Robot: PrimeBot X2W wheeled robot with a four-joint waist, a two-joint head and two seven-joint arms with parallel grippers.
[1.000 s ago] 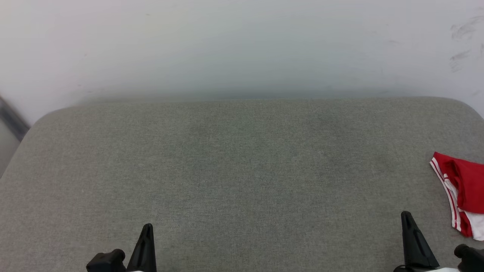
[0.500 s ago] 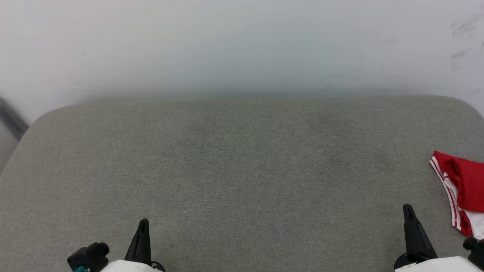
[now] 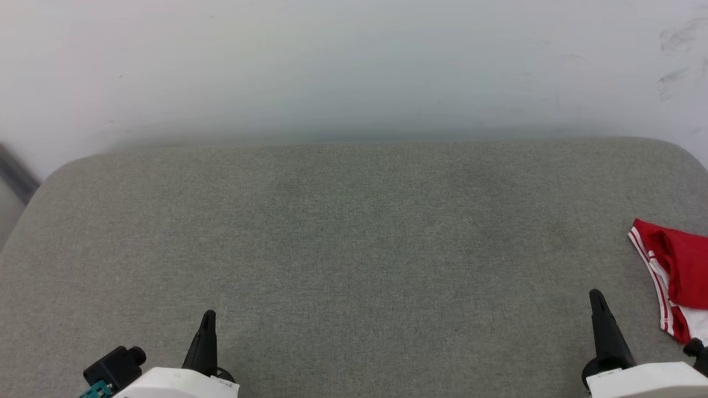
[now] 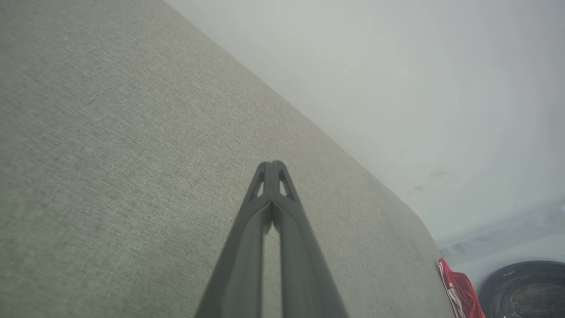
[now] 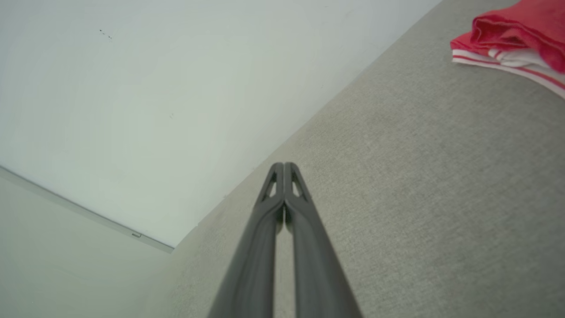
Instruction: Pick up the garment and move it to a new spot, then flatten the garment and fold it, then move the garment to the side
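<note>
A grey fabric-covered table [image 3: 354, 232] with rounded far corners stretches out before me, backed by a plain pale wall [image 3: 354, 66] with a few faint scuff marks at its upper right.

My left fingers [image 3: 207, 320] rise from the lower left of the head view, dark and tapering to a single point over the near part of the table. My right fingers [image 3: 597, 301] rise the same way at the lower right. Each comes out of a white wrist casing at the bottom edge.

Seen along my left wrist, the left fingers [image 4: 273, 167] are pressed together at the tips, with nothing between them. Along my right wrist, the right fingers [image 5: 284, 168] are likewise pinched together and empty.

The garment [image 3: 683, 265] lies in a folded bundle at the far right edge of the table, partly cut off by the head view's border. It is bright red, with white fabric and red-and-white striped trim showing along its left and lower side. It sits near my right fingers, up and to their right, not touching them. In the right wrist view the garment [image 5: 516, 31] lies at the upper right corner.
</note>
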